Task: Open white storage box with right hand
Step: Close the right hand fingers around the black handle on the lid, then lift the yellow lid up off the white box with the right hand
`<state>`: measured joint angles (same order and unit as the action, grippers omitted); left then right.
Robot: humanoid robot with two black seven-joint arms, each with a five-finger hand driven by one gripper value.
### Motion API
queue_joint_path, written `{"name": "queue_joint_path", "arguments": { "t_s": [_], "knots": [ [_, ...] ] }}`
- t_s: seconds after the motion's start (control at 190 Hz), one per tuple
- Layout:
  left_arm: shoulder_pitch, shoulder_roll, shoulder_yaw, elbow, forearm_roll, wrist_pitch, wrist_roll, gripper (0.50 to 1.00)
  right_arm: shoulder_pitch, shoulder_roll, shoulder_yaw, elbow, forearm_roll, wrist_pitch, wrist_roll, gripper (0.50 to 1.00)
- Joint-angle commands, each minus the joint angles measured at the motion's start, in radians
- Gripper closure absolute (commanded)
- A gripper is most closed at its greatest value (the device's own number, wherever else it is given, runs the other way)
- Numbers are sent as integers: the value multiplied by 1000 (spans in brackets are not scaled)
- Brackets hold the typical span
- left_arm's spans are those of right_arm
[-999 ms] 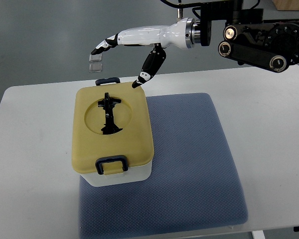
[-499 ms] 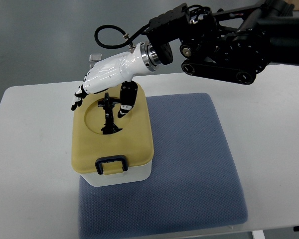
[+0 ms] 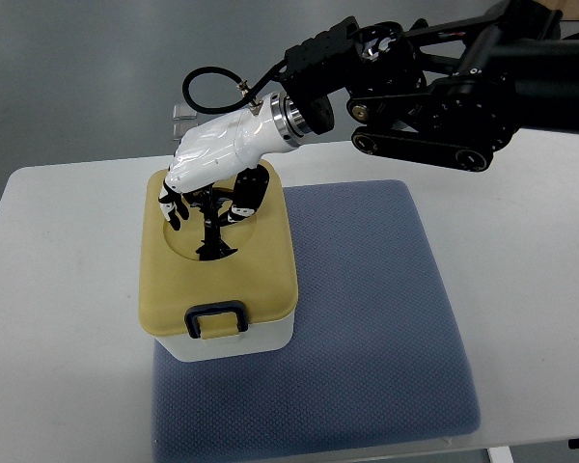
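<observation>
The white storage box [image 3: 234, 342] has a yellow lid [image 3: 256, 270] with a round recess and a black handle [image 3: 212, 236] in its middle. A black latch [image 3: 216, 318] sits at the near edge. The box stands on a blue-grey mat [image 3: 367, 318]. My right hand [image 3: 205, 204], white with black fingertips, comes in from the upper right and hovers over the far half of the lid. Its fingers [image 3: 170, 210] curl down around the top of the handle, with the thumb [image 3: 243, 204] on the right of it. I cannot tell whether they touch the handle.
The white table [image 3: 58, 318] carries the mat and box. The right arm's black forearm [image 3: 434, 87] spans the upper right of the view. A small clear object [image 3: 179, 116] sits beyond the table's far edge.
The right hand swung from above the table's far edge down and toward the box. Its fingers have moved in from the lid's left edge and curled around the handle.
</observation>
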<state>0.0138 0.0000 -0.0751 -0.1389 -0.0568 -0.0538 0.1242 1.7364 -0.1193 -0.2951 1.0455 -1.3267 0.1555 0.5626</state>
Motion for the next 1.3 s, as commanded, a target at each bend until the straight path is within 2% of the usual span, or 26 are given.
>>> {"name": "queue_joint_path", "arguments": {
  "t_s": [0.0,0.284,0.52,0.62,0.736,1.057,1.293],
  "knots": [
    [0,0,0,1,0,0,0,500,-8,3,1,1,0,-1,3,857],
    [0,0,0,1,0,0,0,500,-9,6,8,1,0,-1,3,1000],
    [0,0,0,-1,0,0,0,500,-11,7,13,1,0,-2,8,1000],
    [0,0,0,1,0,0,0,500,-11,6,13,1,0,-4,34,1000],
    [0,0,0,1,0,0,0,500,-8,1,14,1,0,-37,48,1000],
    [0,0,0,-1,0,0,0,500,25,-13,37,-8,20,-71,48,1000],
    [0,0,0,-1,0,0,0,500,17,-102,73,-13,18,-65,48,1000]
  ]
}}
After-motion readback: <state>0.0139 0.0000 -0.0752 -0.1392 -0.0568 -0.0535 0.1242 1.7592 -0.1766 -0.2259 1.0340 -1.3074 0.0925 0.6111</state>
